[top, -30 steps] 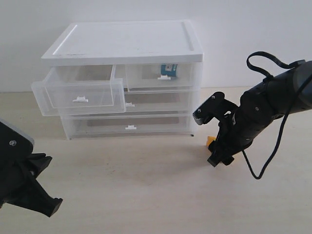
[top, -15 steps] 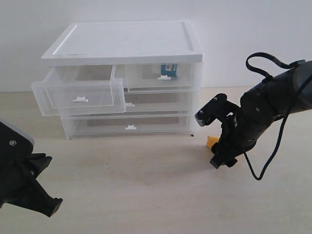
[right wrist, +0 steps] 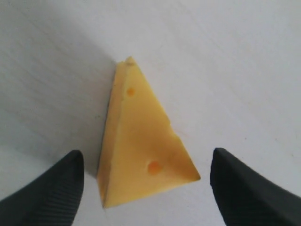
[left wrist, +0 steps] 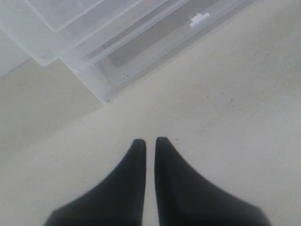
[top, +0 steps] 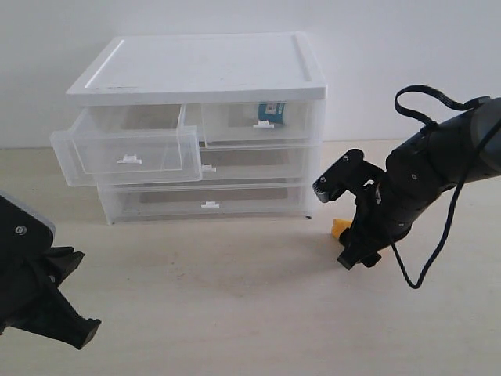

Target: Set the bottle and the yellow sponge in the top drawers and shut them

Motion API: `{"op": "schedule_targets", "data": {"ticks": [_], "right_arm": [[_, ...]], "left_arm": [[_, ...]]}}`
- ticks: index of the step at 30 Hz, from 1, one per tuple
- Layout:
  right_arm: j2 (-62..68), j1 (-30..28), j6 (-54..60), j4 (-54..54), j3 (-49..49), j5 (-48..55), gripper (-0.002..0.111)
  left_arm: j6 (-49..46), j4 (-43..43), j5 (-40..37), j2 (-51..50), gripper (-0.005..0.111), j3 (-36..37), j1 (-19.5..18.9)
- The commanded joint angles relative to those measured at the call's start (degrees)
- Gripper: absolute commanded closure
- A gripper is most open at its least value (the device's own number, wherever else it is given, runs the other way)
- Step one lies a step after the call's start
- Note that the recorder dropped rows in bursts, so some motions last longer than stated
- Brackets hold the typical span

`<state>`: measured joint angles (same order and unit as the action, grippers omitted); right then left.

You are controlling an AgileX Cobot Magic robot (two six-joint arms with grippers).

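Landmark: the drawer box (top: 196, 74) stands at the back of the surface (top: 235, 313).
Bottle: the bottle (top: 271, 112) sits inside the right top drawer (top: 258, 121), which looks pushed in.
Left top drawer: the left top drawer (top: 125, 155) is pulled out and looks empty.
Sponge: the yellow sponge (right wrist: 141, 141) lies on the surface, just beside the box's right front corner.
Right end effector: the right end effector (right wrist: 148, 188) is wide open around the sponge, one finger on each side, holding nothing.
Left end effector: the left end effector (left wrist: 149, 146) is closed tight and empty, well in front of the box.
Step now: getting ready to grab the sponge.
Next move: probably squeeze the sponge, lift it, and carry it over to the open drawer.
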<state>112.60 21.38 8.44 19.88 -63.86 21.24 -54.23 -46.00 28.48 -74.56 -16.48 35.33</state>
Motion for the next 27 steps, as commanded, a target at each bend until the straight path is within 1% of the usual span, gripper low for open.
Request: {"op": "schedule_targets", "data": {"ticks": [1,17,27], "right_arm": [[0.1,-0.3,-1.2,3.2,-0.2,-0.2,0.041],[0.1,-0.3,-4.8,3.0,-0.2,-1.7,0.041],[0.1,-0.3,-4.9,2.5,-0.2,1.6,0.041]], "left_arm": [[0.6,0.2,-0.1,0.2,0.103,-0.2,-0.1],[0.6,0.2,-0.1,0.2,0.103,-0.2,-0.1],[0.6,0.4,0.0,0.2,0.103,-0.2,-0.1]]}}
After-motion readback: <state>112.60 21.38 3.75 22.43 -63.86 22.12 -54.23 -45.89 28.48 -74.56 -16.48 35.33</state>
